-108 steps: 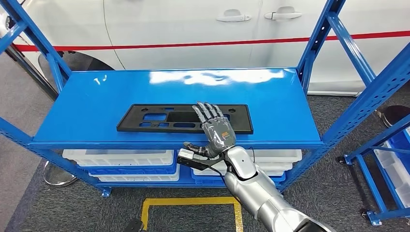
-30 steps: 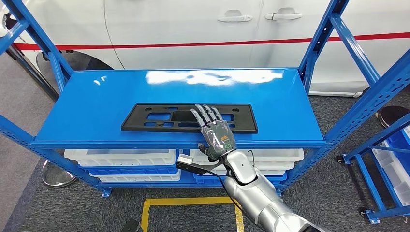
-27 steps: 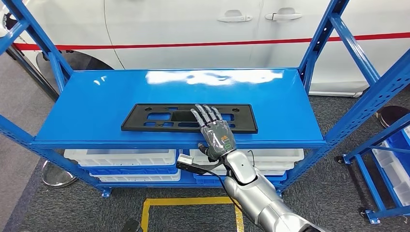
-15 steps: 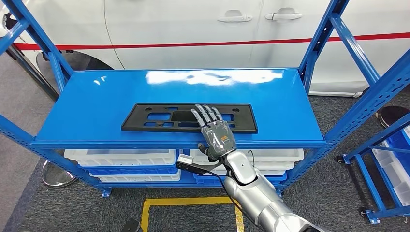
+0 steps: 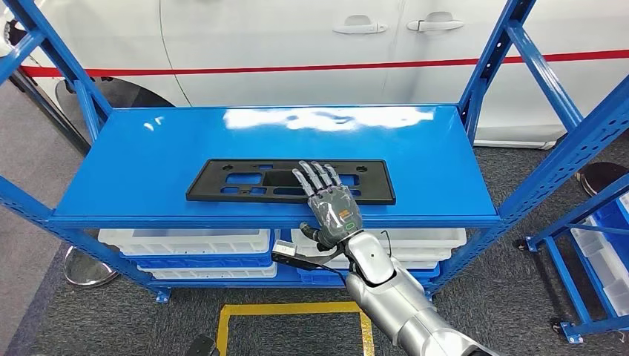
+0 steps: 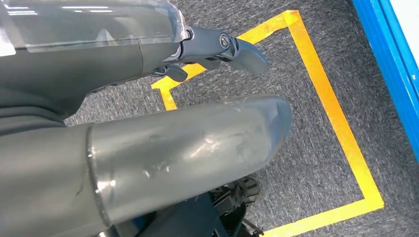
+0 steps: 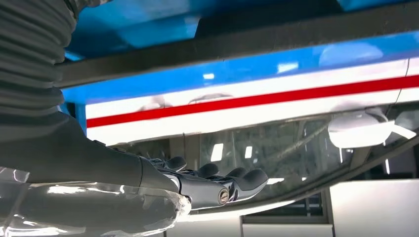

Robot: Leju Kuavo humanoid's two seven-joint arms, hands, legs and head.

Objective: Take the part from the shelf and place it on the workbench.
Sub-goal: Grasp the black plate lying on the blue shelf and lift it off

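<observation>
A long flat black plastic part with several cutouts lies along the front of the blue shelf. My right hand reaches in from below, palm down, its straight fingers spread over the middle of the part and its thumb down by the shelf's front lip. In the right wrist view the right hand shows straight fingers holding nothing, with the part's dark edge close by. My left hand hangs over the carpet, its fingers loose and holding nothing.
White bins sit on the lower shelf level. A white car stands right behind the rack, and blue uprights frame the shelf. A second blue rack stands at the right. Yellow tape marks the floor.
Since 3.6 s ago the view has shifted slightly and my right hand has moved a little. Over the last second the part has stayed still, but my right hand is moving.
</observation>
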